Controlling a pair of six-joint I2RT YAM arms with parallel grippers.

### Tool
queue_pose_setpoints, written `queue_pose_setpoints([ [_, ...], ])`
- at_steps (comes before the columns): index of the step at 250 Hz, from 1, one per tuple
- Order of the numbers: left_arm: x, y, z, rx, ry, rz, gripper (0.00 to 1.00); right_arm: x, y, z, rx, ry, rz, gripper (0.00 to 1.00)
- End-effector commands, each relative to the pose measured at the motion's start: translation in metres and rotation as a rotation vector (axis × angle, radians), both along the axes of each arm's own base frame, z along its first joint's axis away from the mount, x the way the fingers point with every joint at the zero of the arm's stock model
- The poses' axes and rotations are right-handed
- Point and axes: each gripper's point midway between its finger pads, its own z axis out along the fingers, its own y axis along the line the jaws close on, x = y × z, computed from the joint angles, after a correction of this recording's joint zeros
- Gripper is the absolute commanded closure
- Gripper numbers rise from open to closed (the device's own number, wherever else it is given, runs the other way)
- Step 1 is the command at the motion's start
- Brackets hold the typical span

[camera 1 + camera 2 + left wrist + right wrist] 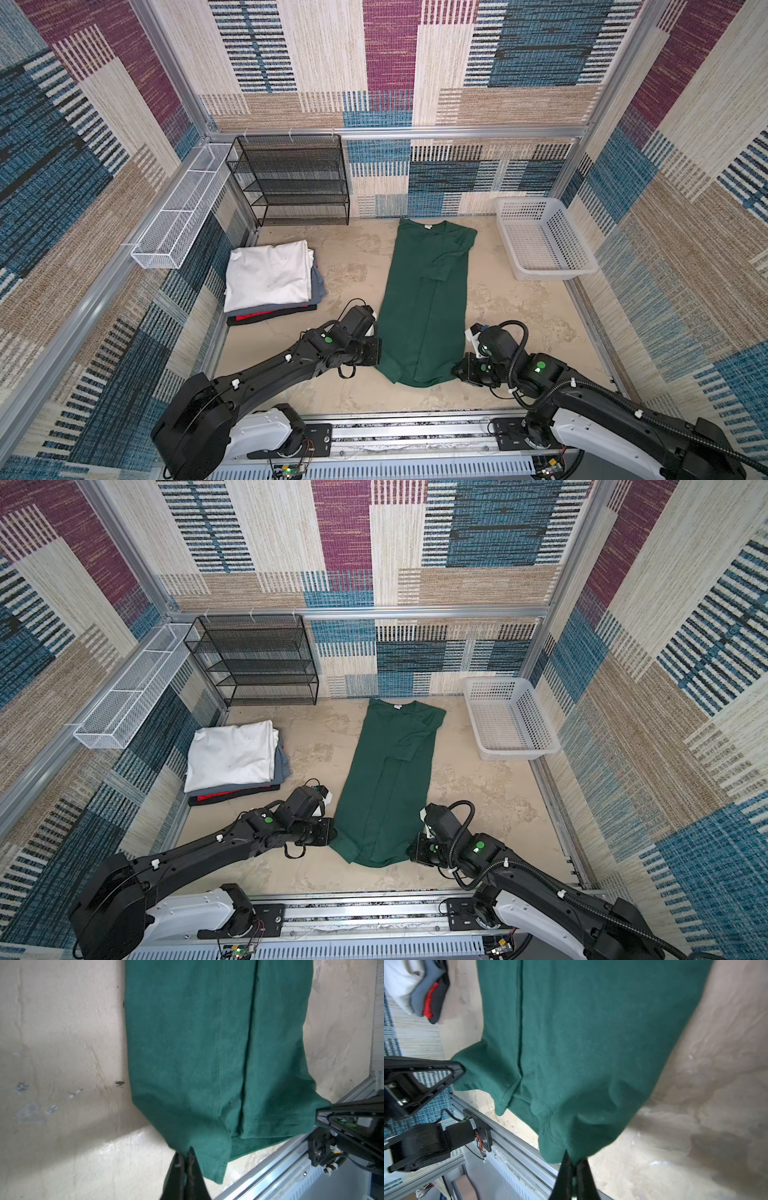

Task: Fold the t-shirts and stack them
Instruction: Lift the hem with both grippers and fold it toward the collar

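Left wrist view: the left gripper (185,1155) is pinched closed on the near-left hem corner of the green t-shirt (207,1043), which lies lengthwise on the table (519,291). The right gripper (574,1159) clamps the near-right corner. Either pinch possibly catches one layer only, so lifting could spill the side folds.

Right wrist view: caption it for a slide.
Right end effector and left end effector each pinch a hem corner of the dark green t-shirt.

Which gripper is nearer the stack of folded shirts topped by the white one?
Left. The left gripper pinches the hem corner of the dark green cotton t-shirt on the side facing the folded shirt stack. The right gripper pinches the opposite hem corner, across the shirt.
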Motion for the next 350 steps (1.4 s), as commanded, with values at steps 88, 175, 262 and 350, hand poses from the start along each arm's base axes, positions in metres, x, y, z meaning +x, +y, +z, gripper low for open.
queue_pose_setpoints([
  [88, 0.032, -0.012, 0.026, -0.003, -0.091, 0.048, 1.0, 0.035, 0.0, 0.009, -0.024, -0.086, -0.123, 1.0],
  [175, 0.064, -0.02, 0.035, 0.036, -0.114, 0.075, 1.0, 0.08, -0.01, 0.012, -0.015, -0.122, -0.228, 1.0],
  [262, 0.115, -0.03, 0.045, 0.03, -0.144, 0.099, 1.0, 0.127, -0.025, 0.019, -0.035, -0.174, -0.273, 1.0],
  [350, 0.175, -0.037, 0.053, 0.033, -0.179, 0.112, 1.0, 0.184, -0.052, 0.038, -0.112, -0.282, -0.379, 1.0],
])
